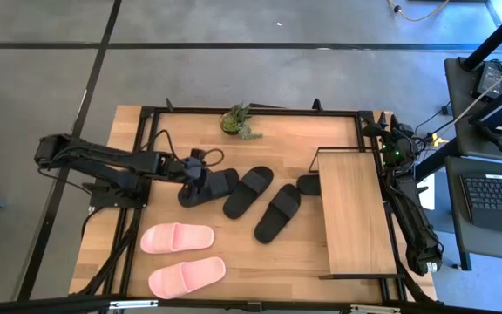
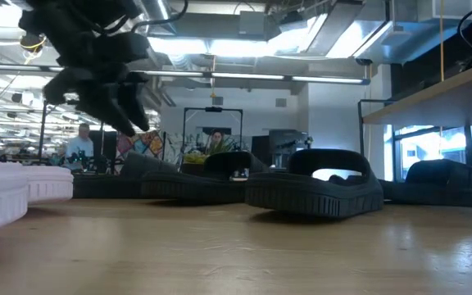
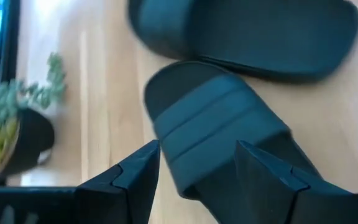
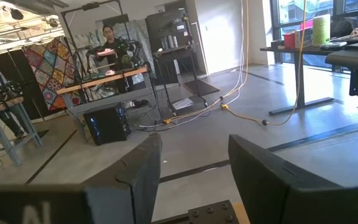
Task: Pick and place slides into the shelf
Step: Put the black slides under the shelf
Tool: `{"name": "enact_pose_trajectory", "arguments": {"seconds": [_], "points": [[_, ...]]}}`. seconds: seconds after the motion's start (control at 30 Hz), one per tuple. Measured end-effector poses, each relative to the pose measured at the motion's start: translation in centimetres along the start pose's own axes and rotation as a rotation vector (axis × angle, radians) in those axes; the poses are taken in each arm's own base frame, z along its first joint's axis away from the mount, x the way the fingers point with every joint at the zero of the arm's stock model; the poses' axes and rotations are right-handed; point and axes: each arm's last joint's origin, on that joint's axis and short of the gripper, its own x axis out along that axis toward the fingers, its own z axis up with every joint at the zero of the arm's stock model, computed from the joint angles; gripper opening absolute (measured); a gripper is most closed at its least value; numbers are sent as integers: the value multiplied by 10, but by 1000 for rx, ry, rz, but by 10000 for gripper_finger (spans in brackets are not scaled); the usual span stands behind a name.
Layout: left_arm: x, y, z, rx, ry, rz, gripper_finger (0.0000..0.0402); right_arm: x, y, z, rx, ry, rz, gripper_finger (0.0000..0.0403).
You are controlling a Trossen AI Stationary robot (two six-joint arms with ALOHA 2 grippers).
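Observation:
Three black slides [image 1: 207, 186], [image 1: 248, 192], [image 1: 277, 212] lie sole-down in a row mid-table. A further black slide [image 1: 308, 184] lies partly beneath the shelf [image 1: 356, 212], which stands at the right. Two pink slides [image 1: 177, 237], [image 1: 186, 276] lie near the front left. My left gripper [image 3: 194, 168] is open and hangs over the leftmost black slide [image 3: 216, 124], slanting down from the left. Both fingers are still above the slide, and no touch shows. My right gripper [image 4: 194, 155] is open at the table's right edge, facing the room.
A small potted plant [image 1: 238, 122] stands at the far edge, close behind the left gripper. The right arm [image 1: 412, 218] lies folded along the shelf's right side. Bare wood shows between the pink slides and the shelf [image 1: 286, 257].

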Motion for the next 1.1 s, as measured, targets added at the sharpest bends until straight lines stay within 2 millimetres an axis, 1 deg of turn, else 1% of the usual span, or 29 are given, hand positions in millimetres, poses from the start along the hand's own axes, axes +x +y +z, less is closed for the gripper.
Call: {"name": "enact_pose_trajectory", "arguments": {"seconds": [0.13, 0.27, 0.4, 0.53, 0.67, 0.77, 1.1], "points": [[-1, -7, 0, 105, 6, -23, 199, 0, 0, 0, 0, 0, 0, 188], [3, -11, -4, 193, 79, -17, 199, 0, 0, 0, 0, 0, 0, 188], [15, -14, -4, 271, 144, 28, 199, 0, 0, 0, 4, 0, 1, 188], [28, -15, -2, 316, 161, 57, 199, 0, 0, 0, 28, 1, 2, 188], [41, -18, 0, 333, 169, 54, 199, 0, 0, 0, 28, 0, 2, 188], [46, -19, 1, 324, 170, 58, 199, 0, 0, 0, 27, 0, 2, 188], [49, -20, 1, 322, 170, 58, 199, 0, 0, 0, 27, 0, 2, 188]]}}
